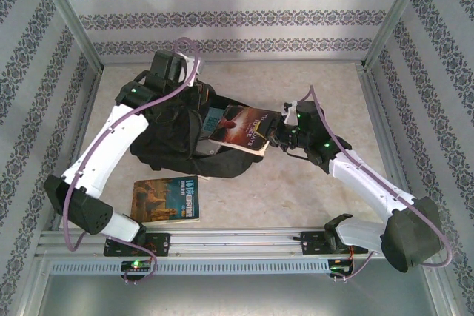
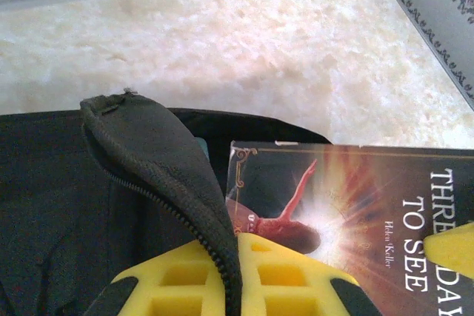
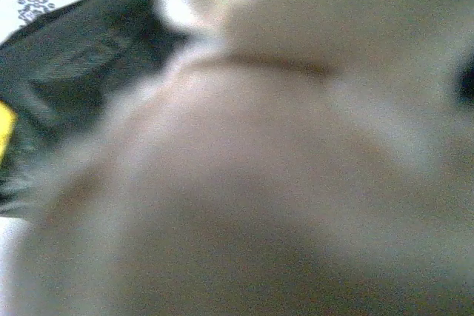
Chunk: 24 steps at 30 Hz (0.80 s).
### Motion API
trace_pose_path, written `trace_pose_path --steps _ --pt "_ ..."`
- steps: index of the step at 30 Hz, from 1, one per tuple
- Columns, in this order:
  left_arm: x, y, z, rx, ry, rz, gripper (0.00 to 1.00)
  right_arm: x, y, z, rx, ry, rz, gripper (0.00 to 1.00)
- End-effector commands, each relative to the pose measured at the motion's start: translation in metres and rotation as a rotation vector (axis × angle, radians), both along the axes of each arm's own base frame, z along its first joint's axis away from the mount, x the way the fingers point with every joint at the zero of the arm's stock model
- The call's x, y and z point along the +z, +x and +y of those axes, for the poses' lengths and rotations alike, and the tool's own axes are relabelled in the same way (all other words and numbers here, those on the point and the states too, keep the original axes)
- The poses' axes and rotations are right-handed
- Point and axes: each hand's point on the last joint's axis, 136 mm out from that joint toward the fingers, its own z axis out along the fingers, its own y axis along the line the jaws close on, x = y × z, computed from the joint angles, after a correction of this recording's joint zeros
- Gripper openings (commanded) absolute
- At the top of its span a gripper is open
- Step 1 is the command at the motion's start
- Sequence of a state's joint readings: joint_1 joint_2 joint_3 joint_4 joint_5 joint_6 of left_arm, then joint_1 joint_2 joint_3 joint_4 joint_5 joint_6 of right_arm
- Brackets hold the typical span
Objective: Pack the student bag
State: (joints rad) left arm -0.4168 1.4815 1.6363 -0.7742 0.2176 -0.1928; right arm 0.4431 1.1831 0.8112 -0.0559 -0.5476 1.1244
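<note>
One book is about halfway in, as I judge it: my right hand (image 1: 280, 136) is closed on the right edge of the red book (image 1: 241, 127), which lies tilted over the mouth of the student bag (image 1: 167, 149) in the middle of the bench (image 1: 311, 197). My left hand (image 2: 231, 275) is closed tight on the zip edge (image 2: 148, 153) at the bag's back, about midway across. A second book (image 1: 167, 199) lies on the bench just near the bag, not yet packed, and the zip is open.
</note>
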Motion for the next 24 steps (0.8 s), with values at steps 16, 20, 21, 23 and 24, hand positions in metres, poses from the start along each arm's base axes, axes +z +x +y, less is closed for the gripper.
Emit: trace_pose_path --steps 16,20,21,23,24 --pt "0.051 -0.004 0.002 -0.015 -0.050 -0.125 0.00 0.039 0.035 0.058 0.074 0.174 -0.079 0.00" --pt "0.057 -0.004 0.000 -0.019 -0.061 -0.140 0.00 0.043 0.043 0.082 0.102 0.196 -0.069 0.00" --pt "0.061 -0.003 0.000 -0.020 -0.066 -0.146 0.00 0.043 0.045 0.089 0.108 0.207 -0.064 0.00" --pt "0.067 -0.003 -0.001 -0.024 -0.074 -0.157 0.00 0.039 0.049 0.104 0.118 0.207 -0.047 0.00" --pt "0.070 -0.003 -0.001 -0.024 -0.077 -0.163 0.00 0.037 0.051 0.113 0.125 0.205 -0.046 0.00"
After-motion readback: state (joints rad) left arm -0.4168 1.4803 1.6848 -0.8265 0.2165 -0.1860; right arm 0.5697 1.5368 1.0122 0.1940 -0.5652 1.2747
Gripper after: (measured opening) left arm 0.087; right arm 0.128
